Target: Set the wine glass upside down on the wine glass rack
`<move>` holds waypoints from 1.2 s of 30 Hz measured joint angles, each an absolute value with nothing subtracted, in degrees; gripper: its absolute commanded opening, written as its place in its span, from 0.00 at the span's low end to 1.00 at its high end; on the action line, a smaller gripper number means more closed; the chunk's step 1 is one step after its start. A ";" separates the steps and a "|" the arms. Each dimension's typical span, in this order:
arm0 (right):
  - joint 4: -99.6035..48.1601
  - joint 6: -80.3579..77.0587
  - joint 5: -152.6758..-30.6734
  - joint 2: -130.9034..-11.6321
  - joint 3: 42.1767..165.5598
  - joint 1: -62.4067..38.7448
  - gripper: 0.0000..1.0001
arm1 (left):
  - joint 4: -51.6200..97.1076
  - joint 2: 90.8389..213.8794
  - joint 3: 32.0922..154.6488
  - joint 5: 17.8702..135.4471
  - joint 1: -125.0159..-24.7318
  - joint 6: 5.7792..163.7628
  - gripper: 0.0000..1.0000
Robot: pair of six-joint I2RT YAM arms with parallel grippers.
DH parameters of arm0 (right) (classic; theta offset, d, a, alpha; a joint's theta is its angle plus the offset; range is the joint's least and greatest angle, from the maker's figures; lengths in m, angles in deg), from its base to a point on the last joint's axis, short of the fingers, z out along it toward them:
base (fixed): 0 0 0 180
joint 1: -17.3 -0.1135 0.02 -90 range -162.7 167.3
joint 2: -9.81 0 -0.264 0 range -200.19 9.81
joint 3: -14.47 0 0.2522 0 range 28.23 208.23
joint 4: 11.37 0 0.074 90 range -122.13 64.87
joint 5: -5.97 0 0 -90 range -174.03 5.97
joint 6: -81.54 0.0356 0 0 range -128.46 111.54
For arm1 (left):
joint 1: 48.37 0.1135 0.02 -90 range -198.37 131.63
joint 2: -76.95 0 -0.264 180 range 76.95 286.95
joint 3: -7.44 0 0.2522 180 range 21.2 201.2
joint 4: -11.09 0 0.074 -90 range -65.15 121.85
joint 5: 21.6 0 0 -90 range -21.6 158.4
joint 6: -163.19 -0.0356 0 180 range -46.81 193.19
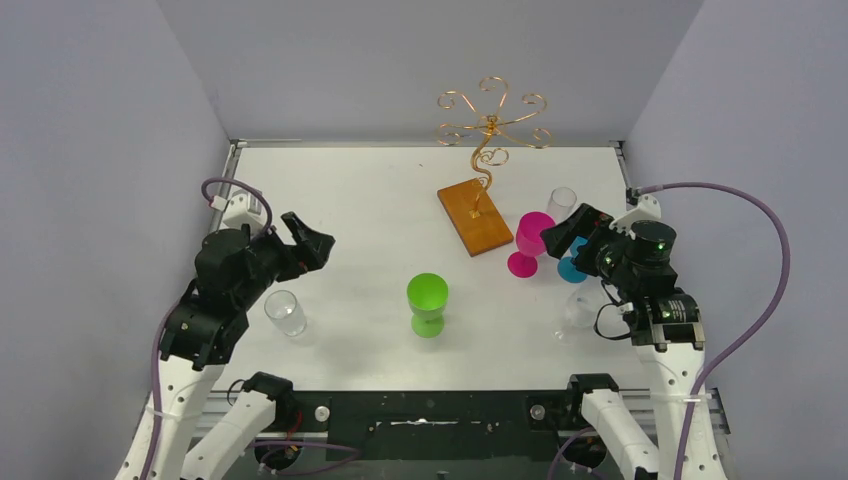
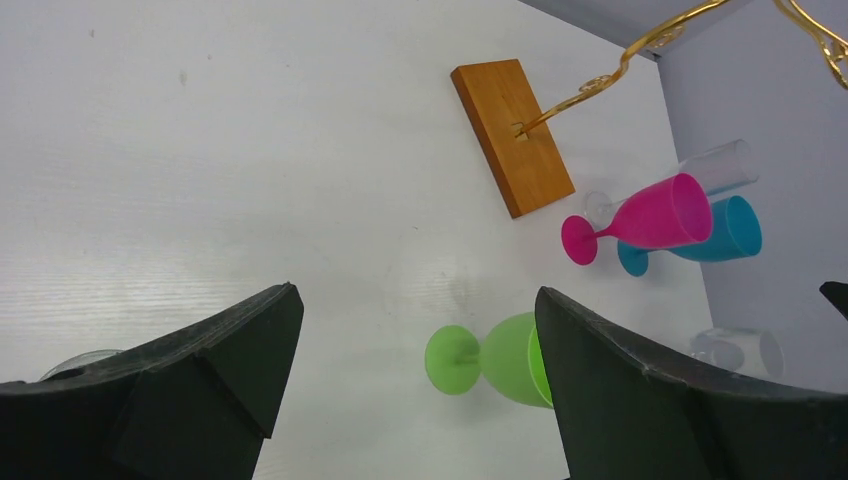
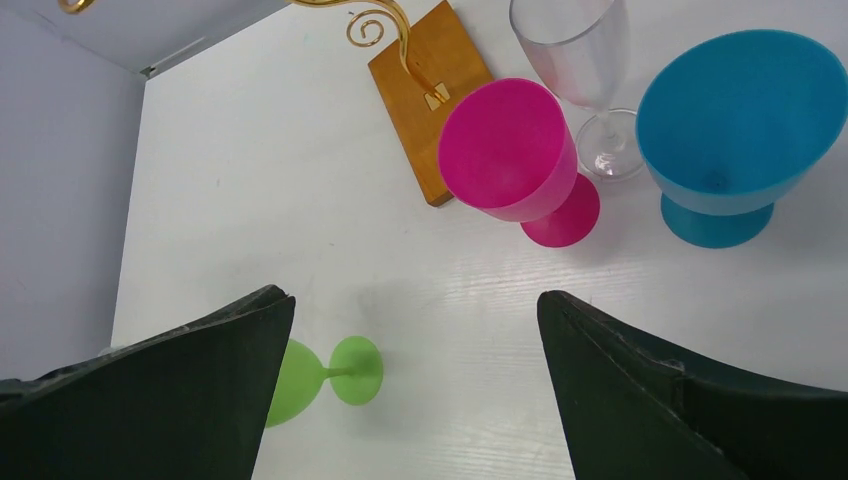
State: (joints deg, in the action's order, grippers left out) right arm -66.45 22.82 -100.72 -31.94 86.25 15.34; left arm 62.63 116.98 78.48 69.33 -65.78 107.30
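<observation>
The wine glass rack is a gold wire stand (image 1: 490, 120) with spiral arms on an orange-brown wooden base (image 1: 474, 216) at the back middle; nothing hangs on it. Upright on the table stand a green glass (image 1: 428, 303), a pink glass (image 1: 530, 243), a blue glass (image 1: 572, 264) and a clear flute (image 1: 561, 203). My left gripper (image 1: 310, 245) is open and empty, left of the green glass (image 2: 490, 358). My right gripper (image 1: 565, 232) is open and empty, above the pink glass (image 3: 510, 150) and the blue glass (image 3: 740, 110), partly hiding the blue one from above.
A clear tumbler (image 1: 285, 312) stands near the left arm. Another clear glass (image 1: 580, 310) stands under the right arm. The rack base shows in both wrist views (image 2: 512, 136) (image 3: 420, 90). Grey walls close in the table at the back and sides.
</observation>
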 measured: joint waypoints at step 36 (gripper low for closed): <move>-68.11 22.39 -99.21 -30.74 85.90 15.34 0.98 | 78.12 129.31 72.07 37.15 -64.28 129.88 0.35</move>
State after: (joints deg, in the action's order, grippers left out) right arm -68.11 22.39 -99.21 -30.74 85.90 15.34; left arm 78.12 129.31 72.07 37.15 -64.28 129.88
